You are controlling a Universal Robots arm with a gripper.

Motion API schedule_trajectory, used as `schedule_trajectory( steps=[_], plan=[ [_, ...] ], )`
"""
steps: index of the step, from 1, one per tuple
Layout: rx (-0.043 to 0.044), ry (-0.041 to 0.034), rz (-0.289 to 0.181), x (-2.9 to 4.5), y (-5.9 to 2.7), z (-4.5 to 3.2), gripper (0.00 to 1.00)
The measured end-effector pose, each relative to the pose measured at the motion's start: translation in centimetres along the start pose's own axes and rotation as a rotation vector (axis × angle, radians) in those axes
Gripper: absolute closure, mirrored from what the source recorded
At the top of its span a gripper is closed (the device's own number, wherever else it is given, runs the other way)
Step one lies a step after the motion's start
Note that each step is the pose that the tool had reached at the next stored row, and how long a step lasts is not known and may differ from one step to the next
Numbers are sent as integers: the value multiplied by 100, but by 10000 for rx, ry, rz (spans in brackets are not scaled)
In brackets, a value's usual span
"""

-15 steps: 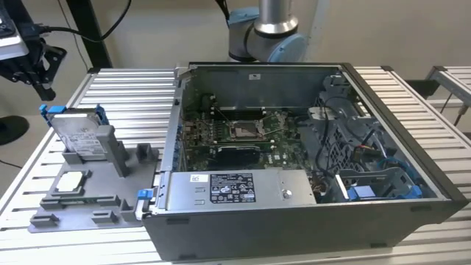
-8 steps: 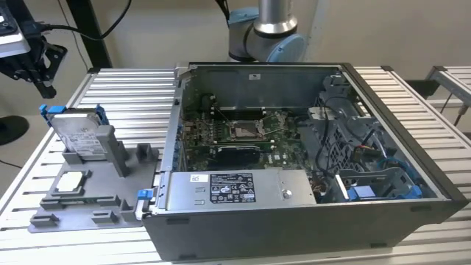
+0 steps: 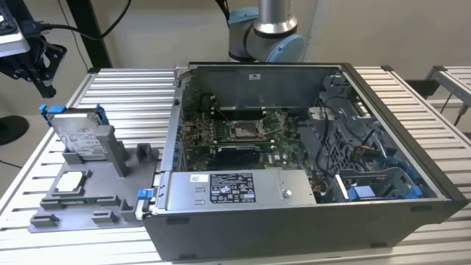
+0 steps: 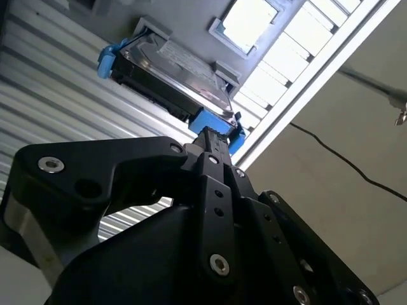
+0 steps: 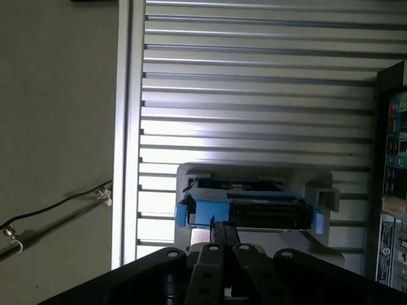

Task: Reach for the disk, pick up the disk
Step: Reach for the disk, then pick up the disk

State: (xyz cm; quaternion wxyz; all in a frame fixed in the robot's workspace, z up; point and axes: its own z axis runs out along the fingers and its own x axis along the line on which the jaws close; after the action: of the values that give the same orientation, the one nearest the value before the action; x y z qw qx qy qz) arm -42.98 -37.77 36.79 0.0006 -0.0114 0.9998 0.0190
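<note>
a: on the slatted table [image 3: 125, 94], in the exterior view, the disk [image 3: 77, 135] stands on edge in a grey holder [image 3: 81, 193], on the exterior view's left of the open computer case [image 3: 309, 221]. the gripper [image 3: 48, 88] hangs above it, apart from it.
b: claw state?
a: closed on nothing, as far as i can judge. a small square chip [image 3: 70, 181] lies flat in the same holder, near the disk's foot.
b: second wrist view?
a: the gripper [image 4: 212, 133] points at the disk [image 4: 172, 82], its tips near the blue carrier's end, not touching.
b: and the first wrist view?
a: the gripper [image 5: 224, 225], fingers pressed together, lines up with the disk [image 5: 254, 210], seen edge-on with blue at both ends.
b: how will it handle?
a: i'd guess stiff, dense and heavy for its size, with smooth metal faces that could slip, and no friend of knocks. best held across the two flat faces near the free upper end, or by the blue frame.
b: any writing?
a: a white label on the disk, a black-and-white one on the long grey box [image 3: 235, 190] in the case. the print is too small to tell.
</note>
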Motion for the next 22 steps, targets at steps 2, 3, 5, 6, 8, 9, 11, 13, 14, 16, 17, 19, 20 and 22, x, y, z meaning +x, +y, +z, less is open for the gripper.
schedule_trajectory(
  steps=[2, 3, 5, 6, 8, 9, 11, 13, 14, 16, 17, 19, 20, 22],
  plan=[
    [0, -1, 0, 2, 1, 0, 100],
    [-1, -1, 0, 3, 2, 1, 100],
    [0, -1, 0, 5, 3, 1, 100],
    [-1, -1, 0, 6, 4, 1, 100],
    [0, -1, 0, 8, 5, 1, 100],
    [0, -1, -4, 8, 5, 1, 100],
    [0, 0, -28, 8, 5, 0, 100],
    [0, 4, -100, 8, 5, 0, 100],
    [0, 6, -151, 9, 5, 0, 100],
    [-1, 9, -281, 9, 5, 1, 100],
    [-1, 13, -376, 9, 5, 1, 100],
    [-2, 22, -587, 10, 5, 1, 100],
    [-1, 25, -700, 10, 5, 1, 100],
    [-2, 35, -932, 10, 5, 1, 100]
  ],
)
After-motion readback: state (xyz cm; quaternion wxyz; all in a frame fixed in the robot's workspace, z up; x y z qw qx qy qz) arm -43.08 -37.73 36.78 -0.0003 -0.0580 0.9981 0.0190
